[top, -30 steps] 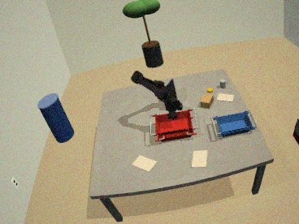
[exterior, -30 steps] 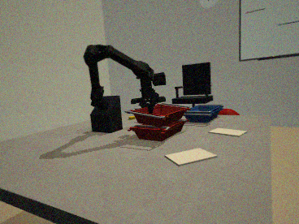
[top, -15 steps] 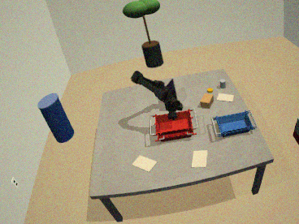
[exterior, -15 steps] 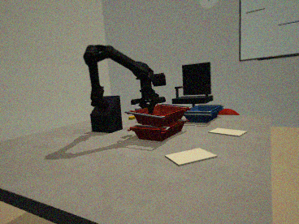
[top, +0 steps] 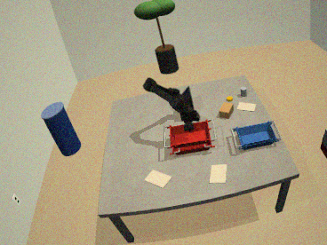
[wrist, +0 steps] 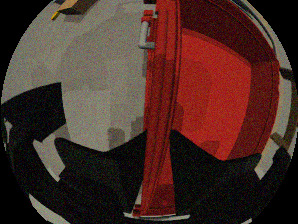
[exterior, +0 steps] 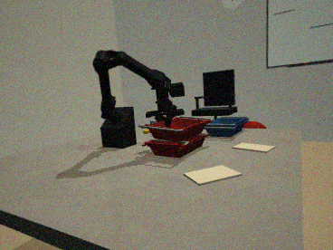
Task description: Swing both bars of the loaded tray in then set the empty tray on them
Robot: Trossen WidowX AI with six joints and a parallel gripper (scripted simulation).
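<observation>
My gripper (top: 189, 126) (exterior: 168, 124) (wrist: 161, 132) is shut on the long side rim of the upper red tray (top: 191, 136) (exterior: 174, 132) (wrist: 215, 90), one finger inside and one outside. That tray is empty and looks about level. Wire bars (top: 166, 138) stand out at its ends. The lower red tray (top: 194, 148) (exterior: 174, 149) is on the table directly beneath it, mostly covered; its load is hidden. I cannot tell whether the trays touch, or how the lower tray's bars lie.
A blue tray (top: 255, 135) (exterior: 224, 129) with wire bars at its ends stands to the right in the top view. A brown block (top: 226, 110), a yellow piece (top: 229, 98) and a grey cylinder (top: 243, 91) are behind it. Flat cards (top: 158, 178) (exterior: 213, 174) lie near the front.
</observation>
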